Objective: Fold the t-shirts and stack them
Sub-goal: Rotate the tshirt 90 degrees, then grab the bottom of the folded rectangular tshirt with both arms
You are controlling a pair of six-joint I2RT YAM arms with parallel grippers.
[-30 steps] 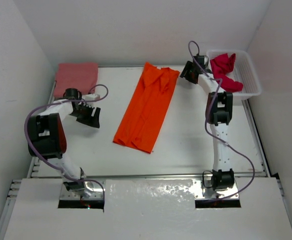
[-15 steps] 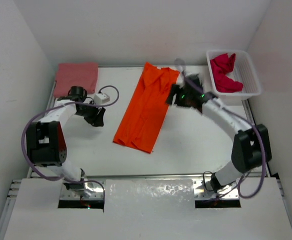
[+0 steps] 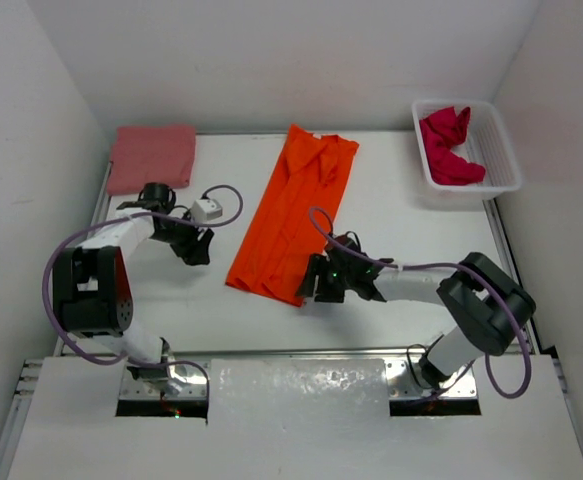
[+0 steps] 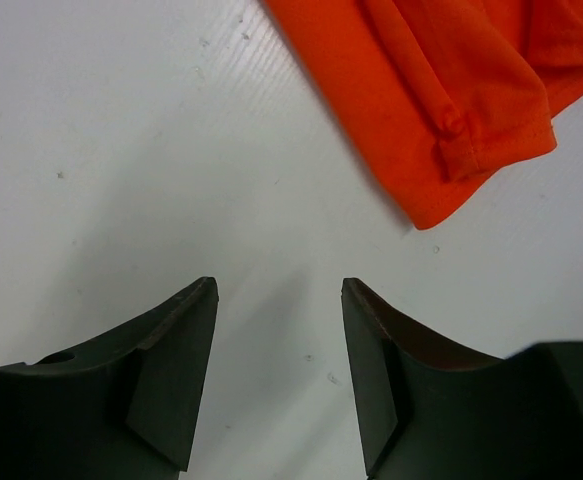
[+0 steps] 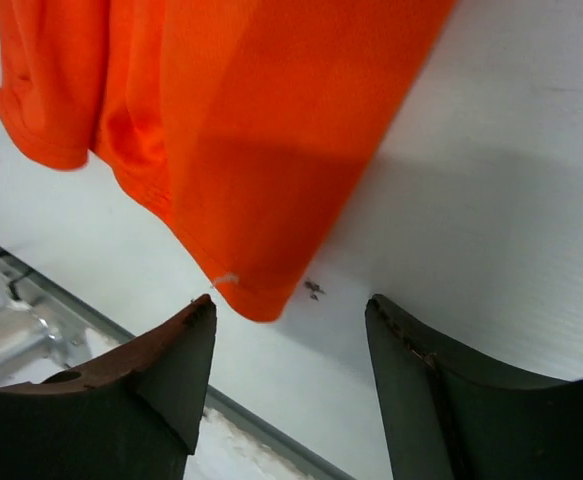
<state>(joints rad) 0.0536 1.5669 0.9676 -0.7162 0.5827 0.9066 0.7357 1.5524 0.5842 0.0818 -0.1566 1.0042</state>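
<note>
The orange t-shirt (image 3: 296,210) lies folded lengthwise into a long strip down the middle of the table. Its near-left corner shows in the left wrist view (image 4: 451,120) and its near-right corner in the right wrist view (image 5: 241,150). My left gripper (image 3: 203,252) is open and empty just left of the strip's near end. My right gripper (image 3: 311,283) is open and empty right beside the near-right corner. The salmon-pink t-shirt (image 3: 152,155) lies folded at the far left. The crimson t-shirt (image 3: 449,148) is crumpled in the white basket (image 3: 503,150).
The basket stands at the far right corner. White walls close in the table on the left, back and right. A metal rail (image 5: 31,300) runs along the table's near edge, close to my right gripper.
My right arm has swung from the basket down across the table to the near-right corner of the orange shirt. My left gripper has shifted right toward the shirt's near-left corner.
</note>
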